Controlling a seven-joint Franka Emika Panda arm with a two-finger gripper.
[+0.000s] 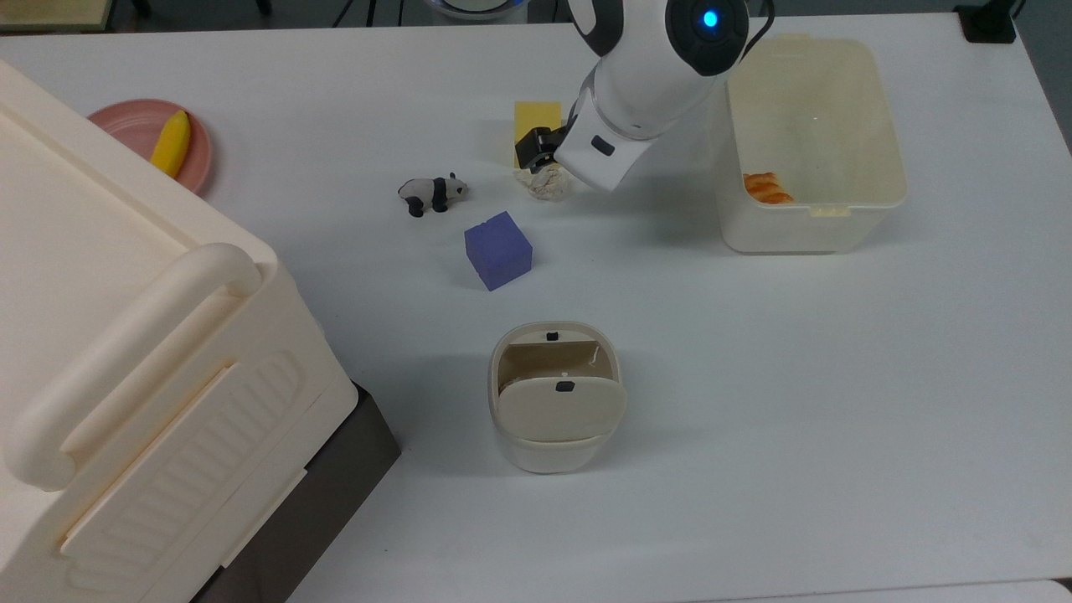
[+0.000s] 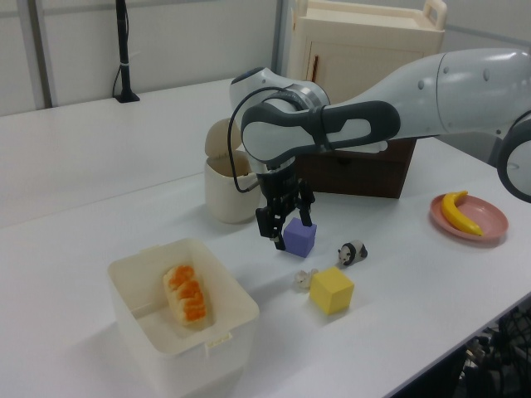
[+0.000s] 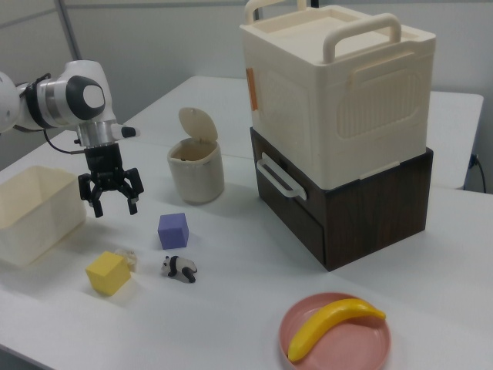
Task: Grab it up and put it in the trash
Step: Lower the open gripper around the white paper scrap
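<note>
surface: white table (image 1: 837, 402), crowded at the far end from the trash in the top view.
gripper: gripper (image 3: 110, 196) hangs above the table with its fingers spread, nothing between them. Looks well clear of the surface in the right view.
paper wad: paper wad (image 1: 544, 184) lies on the table, not yet picked up. In the top view it sits at the yellow cube's 6 o'clock, just beside it, maybe touching, can't tell. Also seen tucked against the cube at (image 2: 304, 279) and (image 3: 128, 260).
trash: trash bin (image 1: 554, 398) stands at the wad's 6 o'clock in the top view, well apart, flap tipped and the mouth partly showing.
neighbours: yellow cube (image 1: 537, 127); purple cube (image 1: 497, 249) at the wad's 7 o'clock, near; panda figure (image 1: 432, 193) at its 9 o'clock, near; translucent tub (image 1: 808, 142) at 3 o'clock.
risk 1: a finger coming down on the yellow cube instead of beside the wad. Cause: hardly any gap on that side. Likely result is a shoved cube or a pinch on both.
risk 2: weak hold. Cause: wad is small, crumpled, springy; a shallow pinch may let it slip mid-carry.
risk 3: wad skids away on contact. Cause: light object on a smooth top.
risk 4: carry path runs over the purple cube; a low transfer could clip it.
risk 5: drop lands on the flap or rim. Cause: opening looks narrow with the flap as it stands.
</note>
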